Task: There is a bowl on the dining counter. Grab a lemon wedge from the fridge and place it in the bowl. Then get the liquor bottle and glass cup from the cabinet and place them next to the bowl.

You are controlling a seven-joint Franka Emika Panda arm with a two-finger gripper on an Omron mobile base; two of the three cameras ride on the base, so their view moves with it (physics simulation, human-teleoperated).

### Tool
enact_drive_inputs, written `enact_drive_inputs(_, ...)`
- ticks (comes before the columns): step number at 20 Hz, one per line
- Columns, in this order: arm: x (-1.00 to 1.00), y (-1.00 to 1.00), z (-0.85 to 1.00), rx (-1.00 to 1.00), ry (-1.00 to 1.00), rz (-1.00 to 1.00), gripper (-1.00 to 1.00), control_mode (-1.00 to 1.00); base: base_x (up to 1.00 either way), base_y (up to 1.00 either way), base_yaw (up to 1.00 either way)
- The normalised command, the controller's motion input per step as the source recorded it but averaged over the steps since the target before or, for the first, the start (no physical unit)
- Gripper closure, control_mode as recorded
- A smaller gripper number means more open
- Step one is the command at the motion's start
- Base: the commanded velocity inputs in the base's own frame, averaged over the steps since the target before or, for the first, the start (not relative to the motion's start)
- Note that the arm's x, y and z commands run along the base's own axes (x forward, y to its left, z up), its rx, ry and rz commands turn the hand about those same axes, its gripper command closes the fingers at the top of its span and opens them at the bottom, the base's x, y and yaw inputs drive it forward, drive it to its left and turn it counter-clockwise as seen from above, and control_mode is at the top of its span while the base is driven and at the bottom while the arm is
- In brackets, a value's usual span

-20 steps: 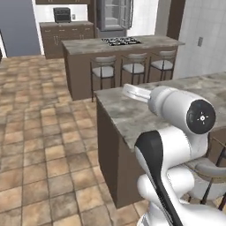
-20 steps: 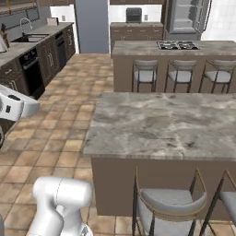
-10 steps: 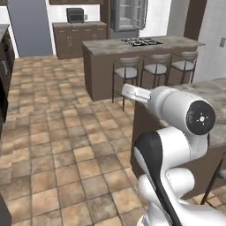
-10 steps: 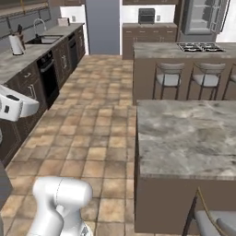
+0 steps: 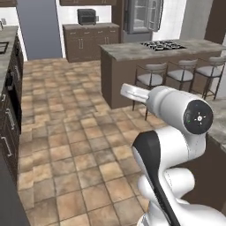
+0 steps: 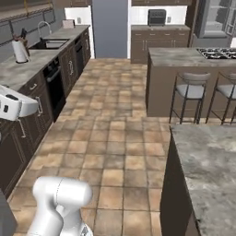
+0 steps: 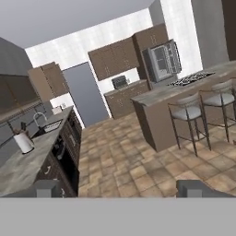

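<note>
My gripper (image 7: 120, 189) is open, its two dark fingertips (image 7: 48, 189) spread wide with nothing between them, and it looks across the tiled kitchen floor. The grey steel fridge (image 7: 161, 60) stands at the far end of the room, behind the island; it also appears as the fridge (image 5: 142, 15) in the left base view and the fridge (image 6: 215, 18) in the right base view. The dining counter (image 6: 207, 170) lies close at the lower right, its marble top bare in the part I see. The bowl, lemon wedge, liquor bottle and glass cup are out of view. Dark brown wall cabinets (image 7: 113, 57) hang left of the fridge.
An island with a black hob (image 6: 184, 57) and grey stools (image 6: 190, 91) stands between me and the fridge. A long counter with a sink (image 6: 48, 44) and dark drawer units runs along the left wall. Open tiled floor (image 6: 115, 120) stretches ahead.
The base has moved, so both base views shifted: the dining counter slid to the right and more floor and the left counter came into view. The gripper stayed open.
</note>
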Motion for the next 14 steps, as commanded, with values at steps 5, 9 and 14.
enact_drive_inputs(5, 0.0, 0.0, 0.0, 0.0, 0.0, 0.0, -1.0, 1.0, 1.0, 0.11, 0.05)
enact_drive_inputs(9, 0.0, 0.0, 0.0, 0.0, 0.0, 0.0, -1.0, 1.0, 1.0, -0.05, 0.06)
enact_drive_inputs(14, 0.0, 0.0, 0.0, 0.0, 0.0, 0.0, -1.0, 1.0, 1.0, -0.04, 0.02)
